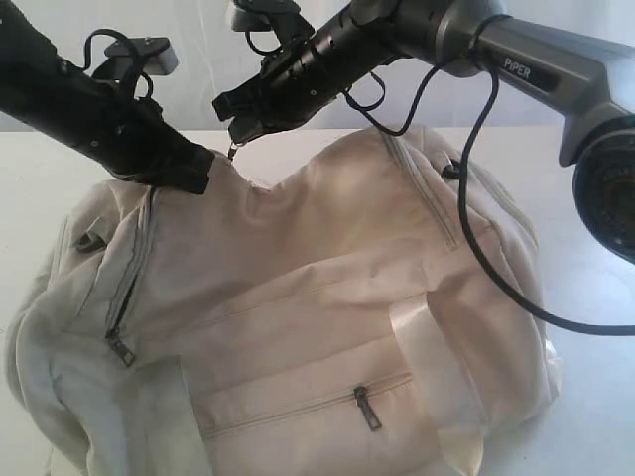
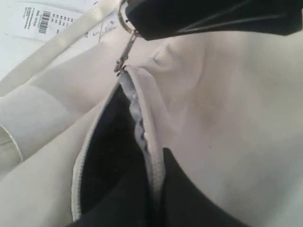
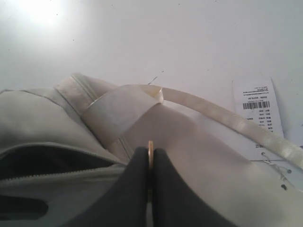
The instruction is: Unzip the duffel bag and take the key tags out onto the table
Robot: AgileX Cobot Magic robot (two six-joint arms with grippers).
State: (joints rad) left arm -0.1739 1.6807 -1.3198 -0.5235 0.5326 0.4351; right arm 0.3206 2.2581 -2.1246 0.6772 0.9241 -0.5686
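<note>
The cream duffel bag (image 1: 327, 297) lies on the white table (image 1: 40, 188). My left gripper (image 1: 193, 171) is shut on the bag's zipper edge (image 2: 154, 161), next to the dark opening (image 2: 109, 156). Just beyond it, my right gripper (image 1: 236, 134) is shut on the metal ring (image 3: 150, 147) of the zipper pull (image 2: 124, 52), at the far end of the part-open zip. In the left wrist view the right gripper (image 2: 142, 21) shows with the ring (image 2: 122, 19) in its tips. Inside, only dark lining shows (image 3: 42, 161). The key tags are hidden.
A zipped side pocket (image 1: 308, 402) faces the camera, and another zipper (image 1: 129, 278) runs down the bag's left end. Pale webbing straps (image 3: 222, 118) trail onto the table beside a paper barcode tag (image 3: 258, 106). A black cable (image 1: 476, 228) hangs from the right arm over the bag.
</note>
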